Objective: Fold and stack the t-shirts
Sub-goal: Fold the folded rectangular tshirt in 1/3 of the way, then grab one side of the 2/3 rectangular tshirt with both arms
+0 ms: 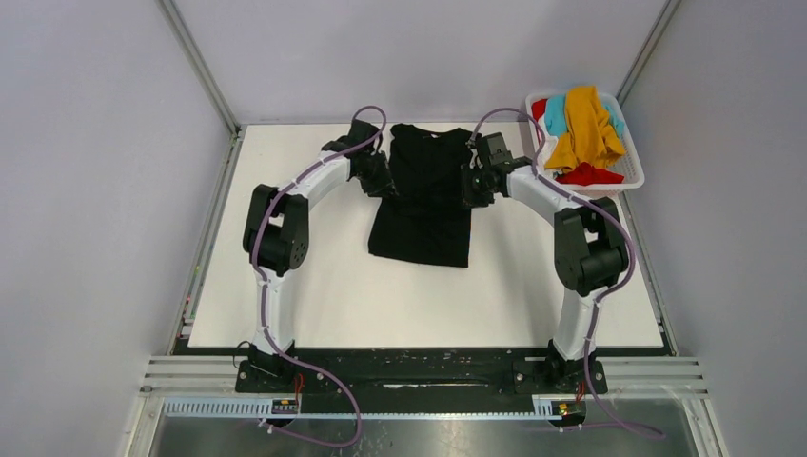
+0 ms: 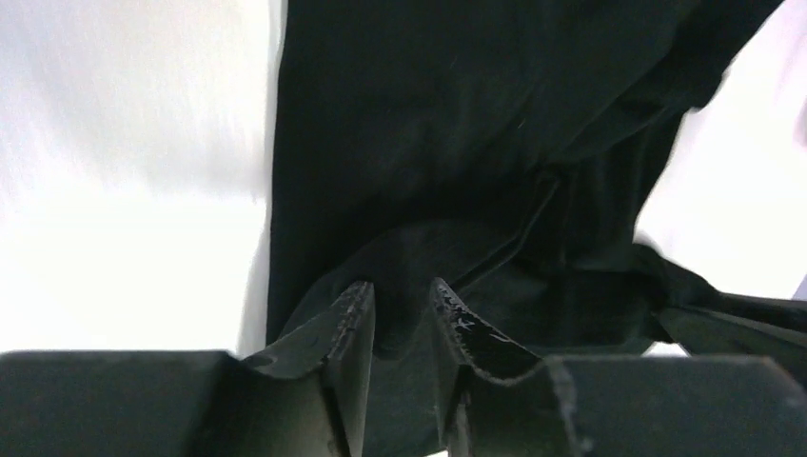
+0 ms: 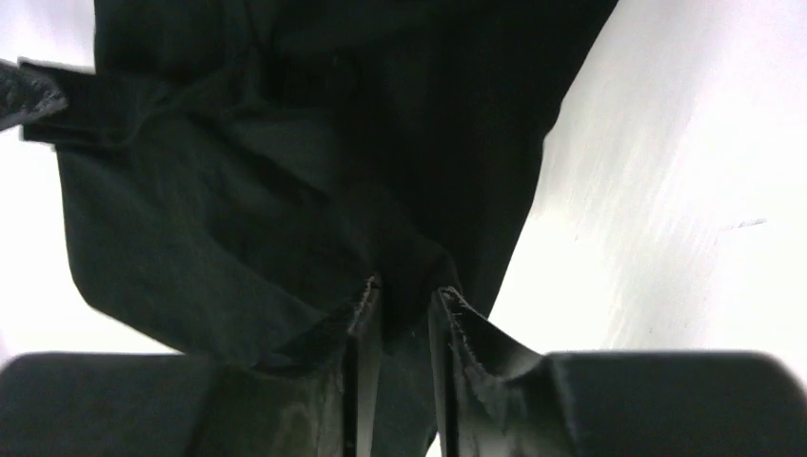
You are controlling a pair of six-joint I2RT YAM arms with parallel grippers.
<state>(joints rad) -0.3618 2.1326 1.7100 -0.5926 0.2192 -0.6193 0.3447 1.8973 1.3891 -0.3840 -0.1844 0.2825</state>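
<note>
Left pincer [image 2: 400, 297]: jaws a narrow slit apart, with a ridge of the black t-shirt [image 1: 423, 205] running up into the gap. Black cloth on black fingers, so I cannot tell whether it is clamped or lying loose between them. Wrist view is soft, with motion blur on the right.

Right pincer [image 3: 404, 290]: same picture. Thin gap, cloth peaked up to the fingertips and filling the slot. Cannot tell whether it is gripped or free.

From the top view, both pincers sit at the tee's side edges, up near shoulder level, left one on the left edge and right one on the right. Their black housings merge with the fabric there, so the contact points and both sleeves are hidden or unreadable.

The black t-shirt lies flat on the white tabletop [image 1: 333, 286], back centre, collar toward the far edge and hem toward the arm bases. The visible body is a narrow, roughly rectangular shape, with creases near the right pincer.

The white slotted basket [image 1: 636, 178] is at the far right corner, well apart from the tee. It holds a heap: mustard-orange t-shirt [image 1: 585, 129] on top and draped over the rest, teal-blue t-shirt [image 1: 555, 114] showing at the back, red t-shirt [image 1: 587, 175] showing at the front. All are mostly buried, so shapes and count are unclear.
</note>
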